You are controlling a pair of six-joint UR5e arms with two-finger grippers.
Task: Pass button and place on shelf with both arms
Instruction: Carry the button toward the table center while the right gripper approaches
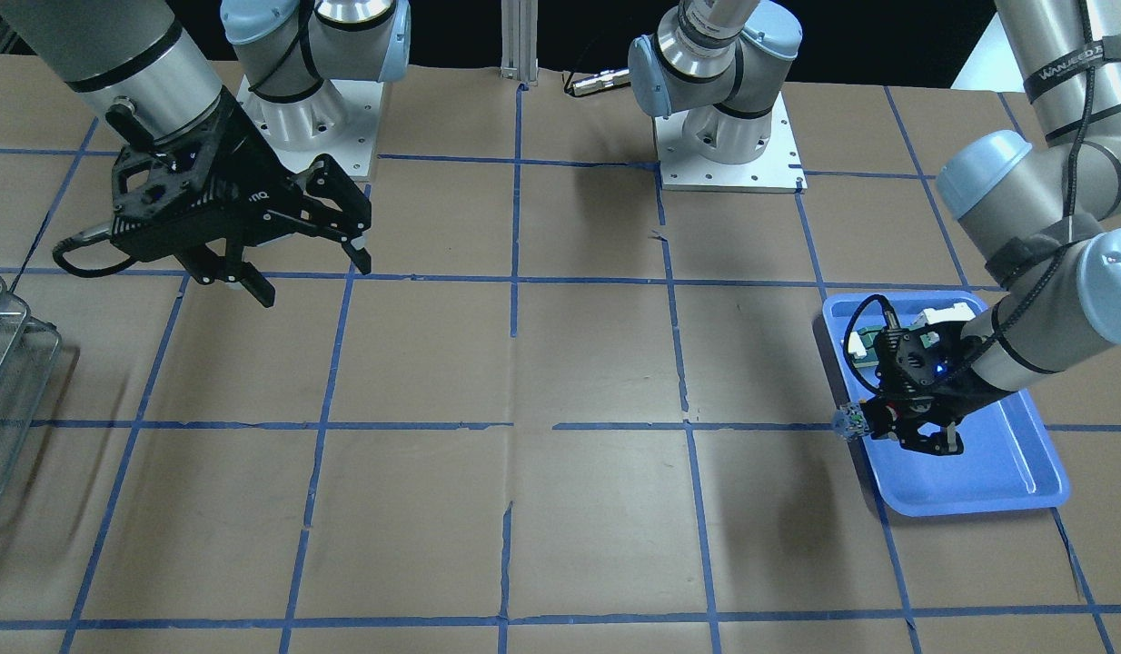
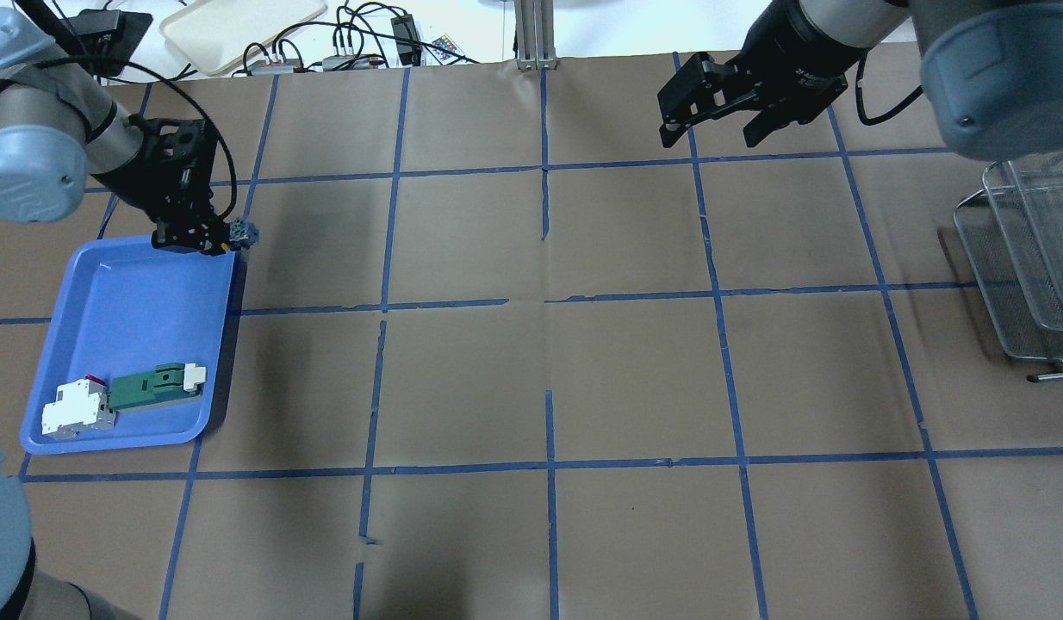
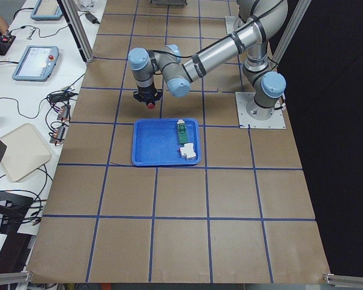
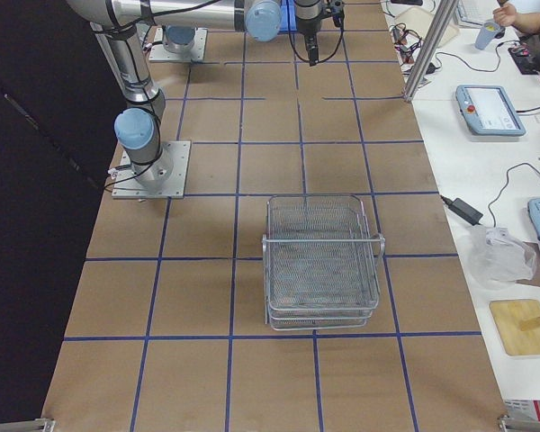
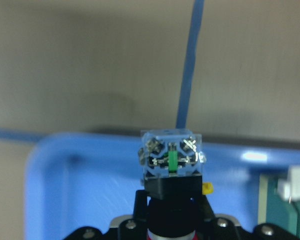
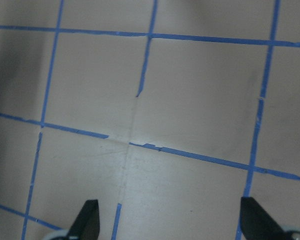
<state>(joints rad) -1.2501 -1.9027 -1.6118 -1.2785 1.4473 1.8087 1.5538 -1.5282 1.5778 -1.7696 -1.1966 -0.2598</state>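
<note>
My left gripper [image 2: 220,239] is shut on the button [image 2: 244,231] and holds it in the air over the far edge of the blue tray [image 2: 127,293]. In the left wrist view the button's bluish clear end block [image 5: 171,159] points away from the camera, and its black body sits between the fingers. The red cap shows in the exterior left view [image 3: 151,105]. My right gripper [image 2: 712,116] is open and empty, high above the table's far right. The wire-mesh shelf [image 2: 1027,258] stands at the right edge, apart from both grippers.
The tray's near end holds a green-and-white connector part [image 2: 157,385] and a white breaker-like block [image 2: 77,409]. Brown paper with blue tape lines covers the table [image 2: 549,370]. Cables and a beige tray [image 2: 239,26] lie beyond its far edge.
</note>
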